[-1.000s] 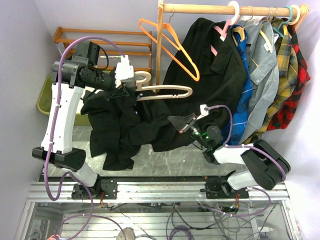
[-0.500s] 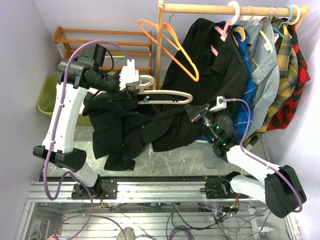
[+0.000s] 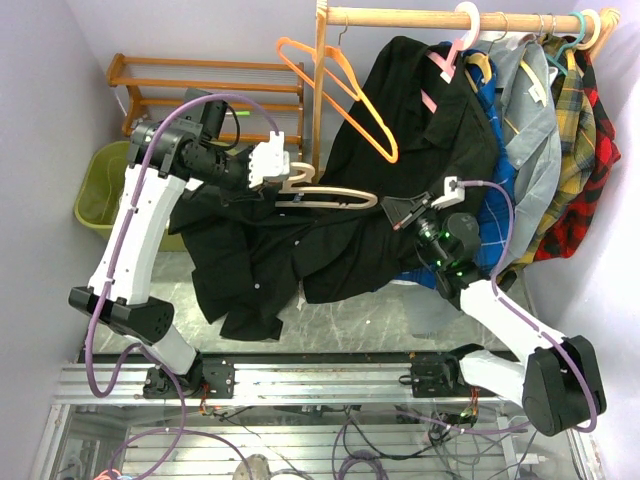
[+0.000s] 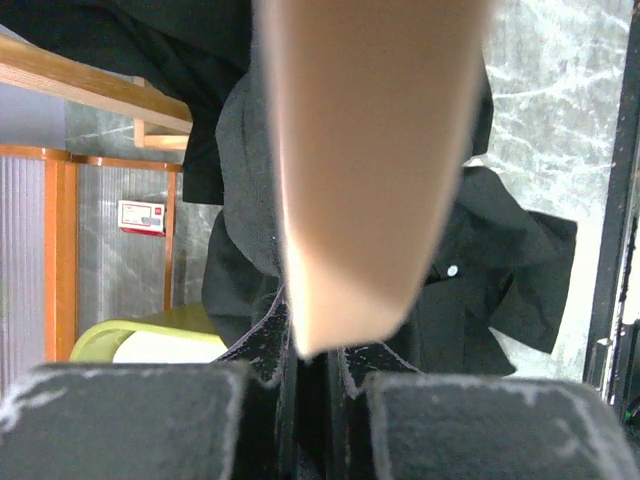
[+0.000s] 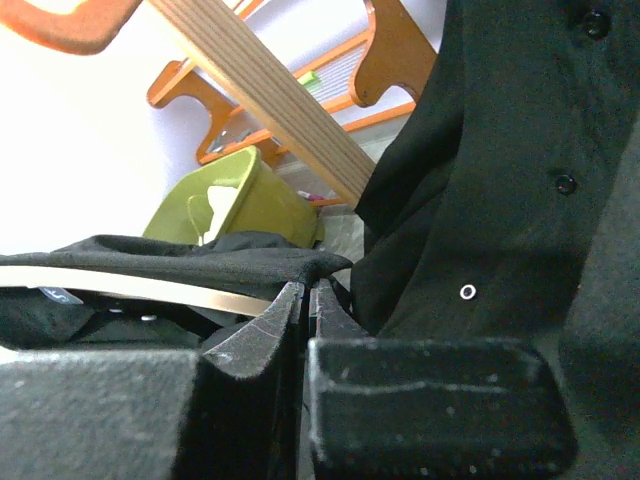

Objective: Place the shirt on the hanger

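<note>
The black shirt hangs crumpled over the cream hanger, which is held level above the table. My left gripper is shut on the hanger's left end near the hook. In the left wrist view the hanger fills the middle as a blur, clamped between the jaws of the left gripper, with the shirt below. My right gripper is shut on a pinch of the shirt by the hanger's right end. The right wrist view shows this gripper nipping the fabric just above the hanger bar.
A wooden rail at top right carries another black shirt on a pink hanger, plaid shirts and orange hangers. A wooden upright, an orange rack and a green bin stand behind.
My right gripper rose and moved right, drawing the shirt's edge toward the hanger's right end. My left arm lowered the hanger slightly.
</note>
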You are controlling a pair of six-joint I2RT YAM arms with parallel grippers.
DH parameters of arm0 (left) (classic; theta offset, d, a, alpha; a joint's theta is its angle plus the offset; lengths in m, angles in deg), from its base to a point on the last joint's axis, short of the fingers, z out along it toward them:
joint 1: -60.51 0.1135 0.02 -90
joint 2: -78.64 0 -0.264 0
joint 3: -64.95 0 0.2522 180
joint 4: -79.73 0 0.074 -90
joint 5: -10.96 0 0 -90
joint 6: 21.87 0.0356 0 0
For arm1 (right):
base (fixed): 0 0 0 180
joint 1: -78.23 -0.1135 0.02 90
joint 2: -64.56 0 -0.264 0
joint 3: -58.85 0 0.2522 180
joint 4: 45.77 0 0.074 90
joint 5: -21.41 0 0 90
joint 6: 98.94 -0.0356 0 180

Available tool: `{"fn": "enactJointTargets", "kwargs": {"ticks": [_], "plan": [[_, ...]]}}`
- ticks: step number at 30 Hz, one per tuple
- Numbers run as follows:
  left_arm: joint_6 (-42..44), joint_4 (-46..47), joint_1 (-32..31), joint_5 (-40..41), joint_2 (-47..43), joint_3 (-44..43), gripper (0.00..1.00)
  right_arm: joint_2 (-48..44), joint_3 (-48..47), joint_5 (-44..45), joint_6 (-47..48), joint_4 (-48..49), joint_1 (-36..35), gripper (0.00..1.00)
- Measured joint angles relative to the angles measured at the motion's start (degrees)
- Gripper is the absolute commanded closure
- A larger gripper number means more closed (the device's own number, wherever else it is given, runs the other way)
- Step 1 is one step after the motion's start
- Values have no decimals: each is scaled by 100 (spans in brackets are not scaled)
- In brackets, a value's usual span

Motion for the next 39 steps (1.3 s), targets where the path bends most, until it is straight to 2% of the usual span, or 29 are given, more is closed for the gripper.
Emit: {"fn": "enactJointTargets", "kwargs": {"ticks": [6, 12, 16, 18, 24, 30, 34, 39], "plan": [[-22, 160, -149, 422, -2, 153, 93, -146, -614, -105, 195, -1141, 98, 100], [-636, 741, -557, 1213, -118, 538, 93, -439, -1156, -382, 175, -1991, 129, 100], [-1237, 1475, -997, 1847, -243, 1193, 93, -817, -1198, -402, 57, -2284, -170, 100], [-1585, 1801, -1108, 2041, -243, 1331, 93, -940, -1204, -332, -17, -2315, -535, 100], [-2555, 2605, -1126, 2623, -256, 1174, 93, -977, -1049, -107, -310, -1766, -1871, 100], [-3040, 2684, -1119, 2677, -511, 811, 93, -575, -1027, 273, -402, -719, -2830, 100], [-2929, 2422, -997, 2271, -776, 557, 93, -109, -1593, 367, -306, -415, -3139, 100], [-2055, 1475, -907, 1458, -984, -109, 93, 372, -2546, 382, -50, -240, -3563, 100]]}}
